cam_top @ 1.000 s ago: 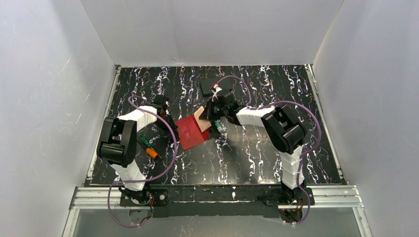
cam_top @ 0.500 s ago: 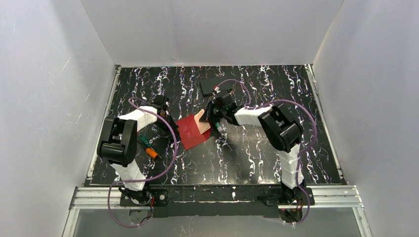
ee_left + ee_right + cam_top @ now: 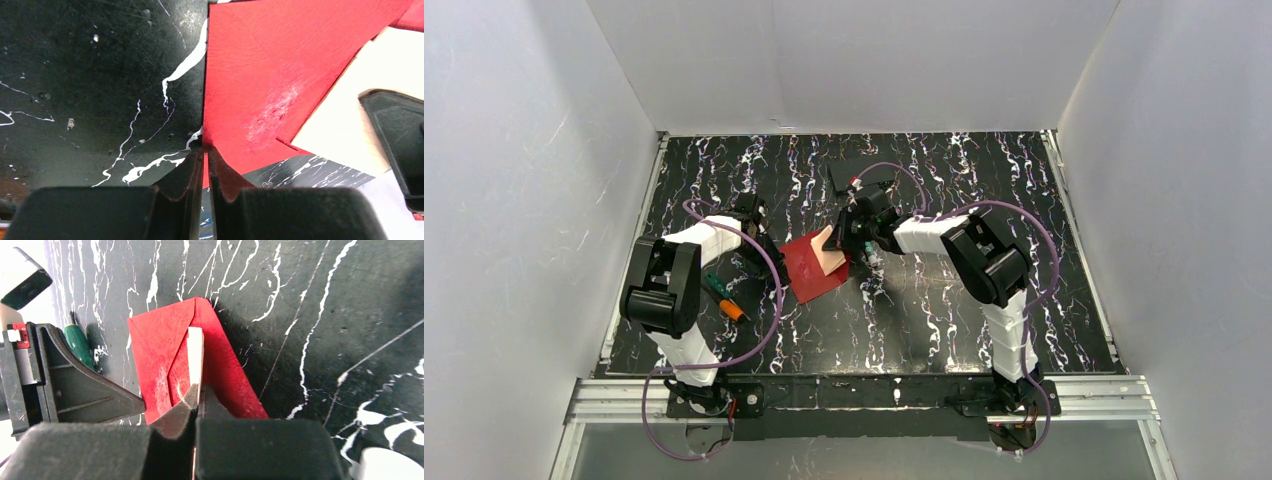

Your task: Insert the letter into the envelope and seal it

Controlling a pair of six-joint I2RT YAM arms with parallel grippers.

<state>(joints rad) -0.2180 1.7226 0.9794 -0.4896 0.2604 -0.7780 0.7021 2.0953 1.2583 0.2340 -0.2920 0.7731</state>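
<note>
Envelope (image 3: 810, 268): one, red, its edge clamped in the left gripper (image 3: 205, 155). Letter (image 3: 832, 251): one, pale, partly tucked inside, clamped in the right gripper (image 3: 198, 392).

Both arms stretched inward toward each other, wrists low, left gripper (image 3: 206, 150) pinched tight on the envelope (image 3: 260, 75) edge, right gripper (image 3: 199, 389) clamped on the letter (image 3: 196, 350)

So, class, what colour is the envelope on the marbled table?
The envelope is a plain deep red. It shows best in the left wrist view.
</note>
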